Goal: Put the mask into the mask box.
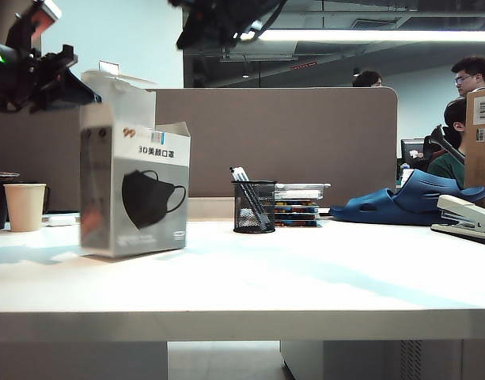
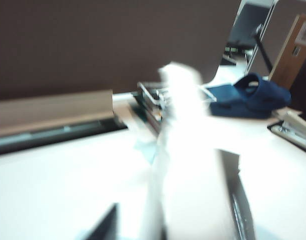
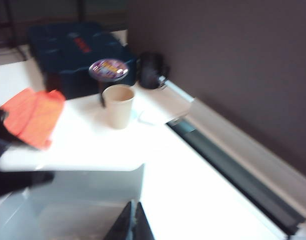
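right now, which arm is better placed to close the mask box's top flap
Probably the left: the left gripper sits right beside the raised top flap of the mask box. The right gripper, shut, hangs higher, toward the middle of the exterior view.

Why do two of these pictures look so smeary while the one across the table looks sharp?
The exterior view is crisp: the mask box print is readable. In the left wrist view the box's top is close, blown out white and blurred. The right wrist view is softly smeared, with the paper cup fuzzy, which suggests camera motion.
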`<state>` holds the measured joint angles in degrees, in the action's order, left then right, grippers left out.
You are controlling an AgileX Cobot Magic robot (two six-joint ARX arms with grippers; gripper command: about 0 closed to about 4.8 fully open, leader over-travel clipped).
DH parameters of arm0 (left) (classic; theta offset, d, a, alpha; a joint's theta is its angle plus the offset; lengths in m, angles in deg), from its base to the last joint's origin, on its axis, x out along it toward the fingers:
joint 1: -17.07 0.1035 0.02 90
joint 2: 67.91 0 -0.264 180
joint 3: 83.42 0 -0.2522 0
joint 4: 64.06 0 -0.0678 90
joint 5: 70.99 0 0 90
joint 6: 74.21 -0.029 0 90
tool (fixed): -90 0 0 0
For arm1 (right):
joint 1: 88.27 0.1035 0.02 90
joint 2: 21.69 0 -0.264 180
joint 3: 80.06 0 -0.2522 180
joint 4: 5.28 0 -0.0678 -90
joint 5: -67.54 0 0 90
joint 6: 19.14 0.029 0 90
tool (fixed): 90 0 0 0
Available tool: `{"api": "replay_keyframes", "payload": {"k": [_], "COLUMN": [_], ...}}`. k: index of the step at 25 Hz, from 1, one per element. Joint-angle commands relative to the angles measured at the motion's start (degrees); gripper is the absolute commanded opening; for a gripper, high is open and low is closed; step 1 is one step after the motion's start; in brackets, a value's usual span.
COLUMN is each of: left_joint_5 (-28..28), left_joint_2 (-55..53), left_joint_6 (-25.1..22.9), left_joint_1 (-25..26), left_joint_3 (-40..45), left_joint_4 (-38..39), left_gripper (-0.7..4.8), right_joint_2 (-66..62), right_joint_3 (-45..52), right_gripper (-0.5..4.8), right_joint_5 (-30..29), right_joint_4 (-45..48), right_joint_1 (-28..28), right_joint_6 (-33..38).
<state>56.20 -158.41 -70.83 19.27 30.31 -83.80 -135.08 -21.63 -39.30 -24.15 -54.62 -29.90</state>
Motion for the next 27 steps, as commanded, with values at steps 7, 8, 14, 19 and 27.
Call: {"api": "replay_keyframes", "payload": {"k": [7,8,14,19,27], "left_joint_5": [0.1,0.3,5.4,6.6,6.4], "left_joint_2": [0.2,0.2,1.5,4.9,13.9], "left_joint_6": [0.0,0.1,0.1,0.1,0.1], "left_joint_1": [0.2,0.2,0.4,0.4,0.9], "left_joint_3": [-0.1,-0.1,-0.1,-0.1,-0.1], "left_joint_4": [3.3,3.0,2.6,2.6,3.1], "left_gripper": [3.53,3.88,4.04,4.04,4.02], "right_joint_2": [6.3,7.2,9.6,11.6,16.2], "right_joint_3": [-0.2,-0.2,-0.2,-0.2,-0.2], "right_gripper": [-0.06,-0.06,-0.06,-0.06,-0.06], "right_joint_5": [4.5,4.6,5.4,5.9,8.7], "right_joint_4": [-6.7,-8.1,-10.4,-11.7,-19.0], "right_joint_1": [-2.0,-2.3,-3.7,-4.8,-7.1], "right_joint_6": [-0.2,-0.2,-0.2,-0.2,-0.2]}}
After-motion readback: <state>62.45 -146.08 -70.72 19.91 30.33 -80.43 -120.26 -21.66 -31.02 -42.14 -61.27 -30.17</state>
